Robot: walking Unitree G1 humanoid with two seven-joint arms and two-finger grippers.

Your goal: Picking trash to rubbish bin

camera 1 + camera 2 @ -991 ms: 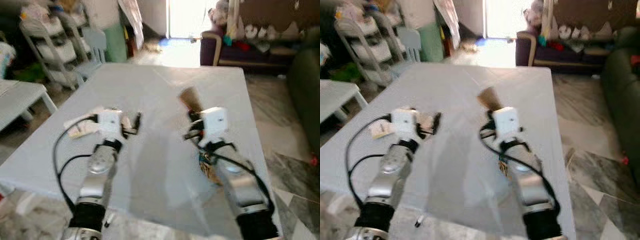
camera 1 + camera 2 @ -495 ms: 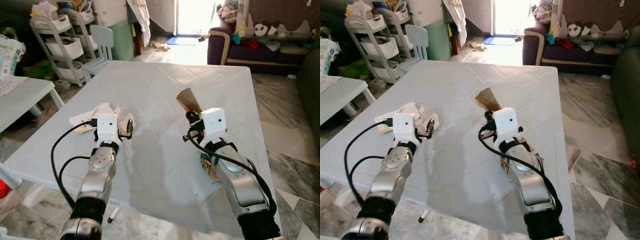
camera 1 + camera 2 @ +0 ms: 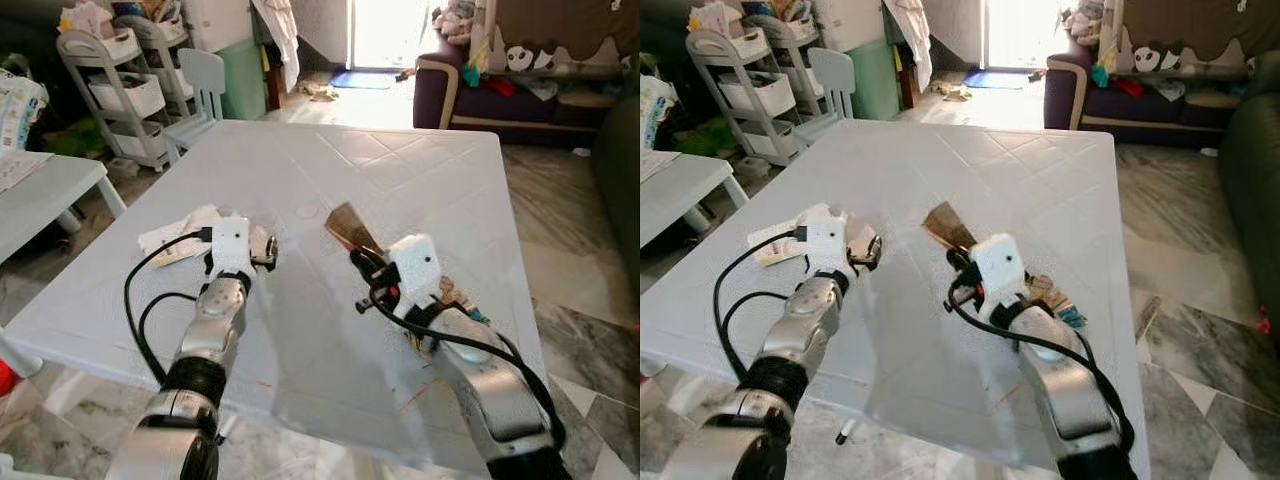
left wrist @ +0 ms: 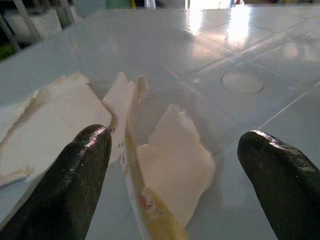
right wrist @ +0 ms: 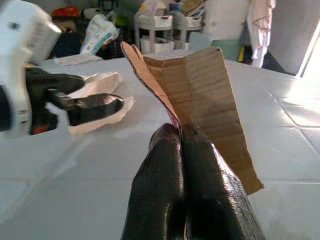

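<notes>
Black fingers of the left gripper (image 4: pixel 170 165) stand wide apart, with nothing held, and the crumpled white wrapper (image 4: pixel 172 160) lies on the table directly between them and just ahead. Its long axis runs roughly along the line of reach, so the fingers straddle it across the short way. In my judgement a short advance and a closing of the fingers is all the coming pick requires. A flat torn sheet of white paper (image 4: pixel 45 120) lies just beside the wrapper, touching or near to touching it; there is a risk of taking both together.

From the head camera, the left gripper (image 3: pixel 262 250) sits at about 10 o'clock from the table's near edge, and it is plainly the nearer arm to the white scraps (image 3: pixel 180 232). The right gripper (image 3: pixel 362 265), at about 1 o'clock, is clamped tight on a folded piece of brown cardboard (image 3: pixel 350 226), which stands up from the fingertips and clear of the table. A small multicoloured wrapper (image 3: pixel 448 300) lies on the table beside the right forearm.

The white table (image 3: pixel 400 160) is glossy, marked in a tile pattern, and otherwise bare towards its far side. Beyond it, at 11 o'clock, stand a white shelf trolley (image 3: pixel 110 80) and a small pale chair (image 3: pixel 205 85); at 1 o'clock, a dark sofa (image 3: pixel 480 95). No rubbish bin can be identified.
</notes>
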